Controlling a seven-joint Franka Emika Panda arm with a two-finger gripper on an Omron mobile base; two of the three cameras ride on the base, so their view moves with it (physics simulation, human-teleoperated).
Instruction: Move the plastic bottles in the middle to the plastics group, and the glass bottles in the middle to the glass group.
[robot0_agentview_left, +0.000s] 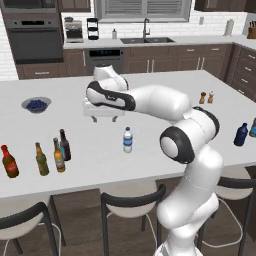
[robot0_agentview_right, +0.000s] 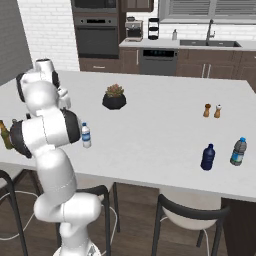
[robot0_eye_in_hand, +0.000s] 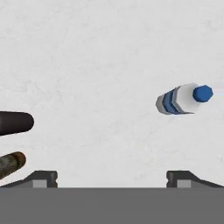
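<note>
4 slim glass beer bottles (robot0_agentview_left: 62, 149) already stand by the surface's left end; small clear plastic water bottle (robot0_agentview_left: 128, 140) remains mid-surface; jaws spread, empty

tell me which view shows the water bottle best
The left base view: the water bottle stands upright in full side profile on the counter, cap and label visible. The right base view shows it smaller, right beside the arm. The hand view looks down on it from above, so mostly cap and shoulder show.
</note>
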